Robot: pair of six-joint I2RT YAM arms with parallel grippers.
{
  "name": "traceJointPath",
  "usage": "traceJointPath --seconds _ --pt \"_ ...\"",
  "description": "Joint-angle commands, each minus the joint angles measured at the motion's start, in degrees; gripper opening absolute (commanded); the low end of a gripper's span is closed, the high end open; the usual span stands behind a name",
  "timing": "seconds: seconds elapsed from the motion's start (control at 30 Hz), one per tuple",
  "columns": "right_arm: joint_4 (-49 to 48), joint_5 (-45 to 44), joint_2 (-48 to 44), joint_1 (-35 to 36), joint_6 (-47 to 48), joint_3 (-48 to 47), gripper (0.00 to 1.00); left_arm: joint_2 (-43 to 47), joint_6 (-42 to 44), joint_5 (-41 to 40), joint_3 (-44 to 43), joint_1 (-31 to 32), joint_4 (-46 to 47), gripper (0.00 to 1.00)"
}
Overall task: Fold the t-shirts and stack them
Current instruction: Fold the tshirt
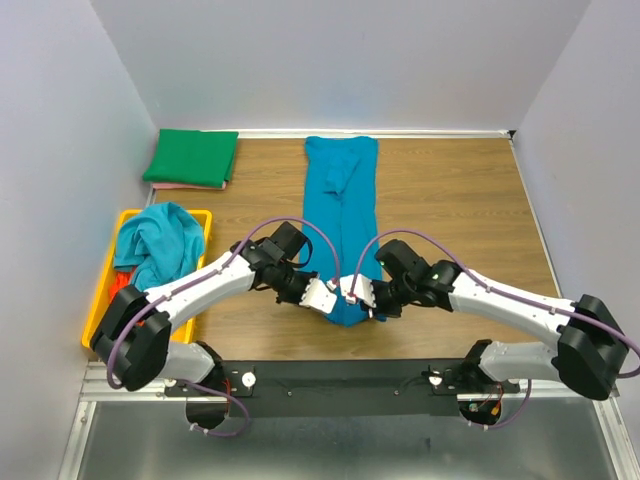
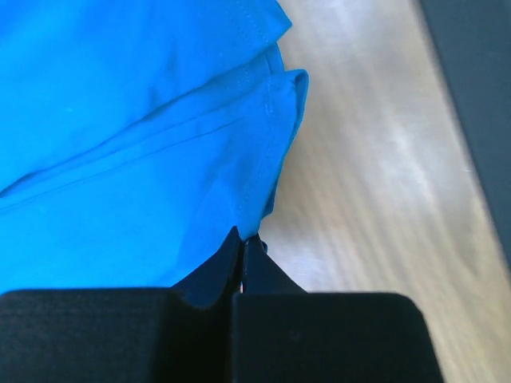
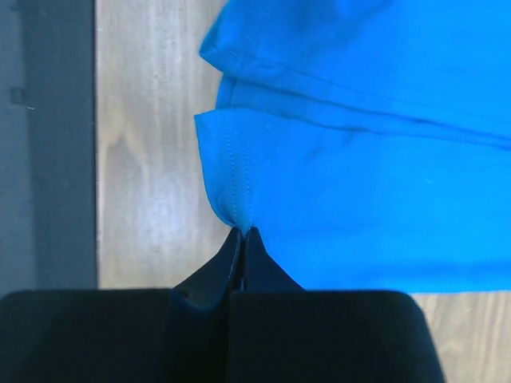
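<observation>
A long teal t-shirt (image 1: 342,200), folded into a narrow strip, lies on the wooden tabletop (image 1: 450,200). It runs from 12 o'clock at the far edge down to 6 o'clock, near the arm bases. Both arms meet at its 6 o'clock end.

The left end effector (image 2: 243,247) has its jaws pressed fully together on the hem corner at the 7 o'clock side of the strip, and the stitched edge goes in between the tips. The right end effector (image 3: 242,239) is closed in the same way on the hem corner at the 5 o'clock side. The two stand just beside each other.

At 10 o'clock, in the far corner, a green t-shirt (image 1: 192,157) lies folded flat. At 8 o'clock a yellow tray (image 1: 100,300) holds a crumpled teal t-shirt (image 1: 158,240), and a bit of orange-red cloth (image 1: 120,283) shows under it.
</observation>
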State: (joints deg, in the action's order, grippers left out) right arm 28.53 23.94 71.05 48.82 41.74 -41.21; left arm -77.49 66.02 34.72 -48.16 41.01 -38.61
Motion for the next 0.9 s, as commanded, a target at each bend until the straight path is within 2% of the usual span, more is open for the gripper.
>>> traceJointPath --seconds 0.0,0.1,0.3,0.67,0.87 --pt "3.72 -0.98 -1.35 0.49 -5.35 -1.76 0.01 2.7 1.39 4.13 -1.5 -0.14 -6.92 0.0" --pt "4.25 -2.67 -0.39 -0.47 -3.95 -4.83 0.01 2.0 2.7 4.74 -3.68 -4.34 -7.09 0.0" --pt "5.13 1.54 7.78 -8.64 -0.53 -15.1 0.01 -9.15 8.16 6.85 -15.46 -12.44 -11.4 0.0" --pt "5.39 5.15 21.15 -18.4 7.83 -27.42 0.01 -22.52 10.8 5.45 -29.52 -17.72 -9.38 0.0" --pt "5.48 6.38 28.53 -21.66 10.47 -33.93 0.0 -31.47 11.94 5.01 -41.81 -20.62 -11.57 0.0"
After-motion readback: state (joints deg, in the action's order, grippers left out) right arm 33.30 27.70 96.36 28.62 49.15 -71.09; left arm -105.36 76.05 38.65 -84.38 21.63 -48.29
